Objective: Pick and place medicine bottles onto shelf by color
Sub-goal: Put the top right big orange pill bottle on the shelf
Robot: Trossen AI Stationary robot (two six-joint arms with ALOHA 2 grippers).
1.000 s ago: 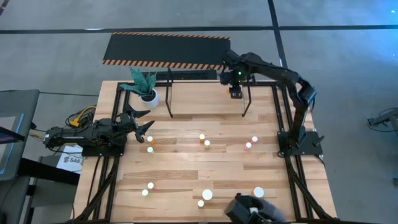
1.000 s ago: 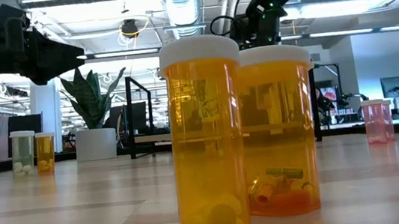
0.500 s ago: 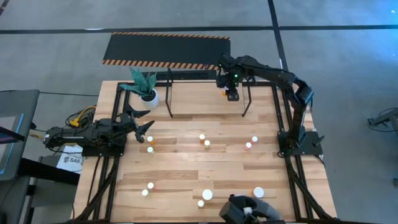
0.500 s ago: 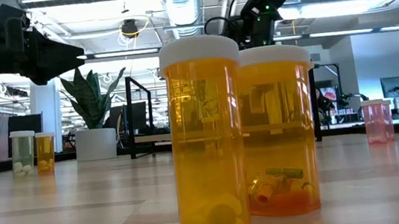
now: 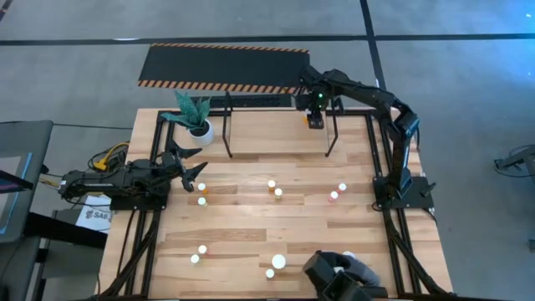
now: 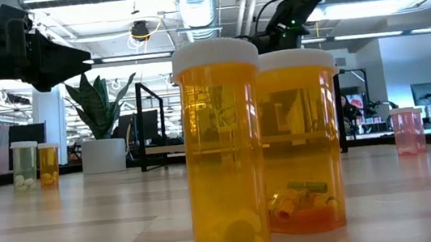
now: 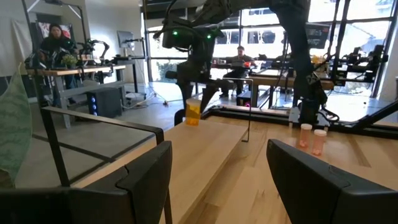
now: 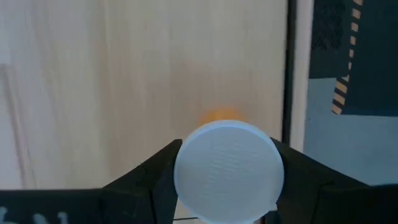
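Note:
My right gripper (image 5: 316, 119) is over the far right part of the shelf (image 5: 251, 125), a black tube frame over light wood, and is shut on an orange medicine bottle (image 7: 193, 112) with a white cap (image 8: 227, 171). My left gripper (image 5: 194, 174) hangs open and empty near the table's left edge; its fingers stand apart in the left wrist view (image 7: 217, 180). Two small bottles (image 5: 201, 195) stand on their bases just beside it. Several more white-capped bottles stand on the table, among them pairs at the middle (image 5: 275, 188) and right (image 5: 338, 192). My right gripper pinches the bottle's white cap (image 8: 186, 163) between its two fingers (image 8: 155, 174), one on each side. The fingers come from above, pointing down. The bottle hangs upright below them (image 7: 193, 118); whether its base touches the shelf's wood I cannot tell.
A white plant pot (image 5: 201, 130) stands at the shelf's left end. A black hazard-striped mat (image 5: 221, 67) lies beyond the table's far edge. Two large orange bottles (image 6: 223, 153) stand close to the low camera. A dark shape (image 5: 338, 278) shows at the near edge.
My right gripper, still shut on the bottle, has gone a little toward the table's left edge and then back right and toward the far edge, staying over the shelf. The dark shape at the near edge has shifted and now covers a bottle there.

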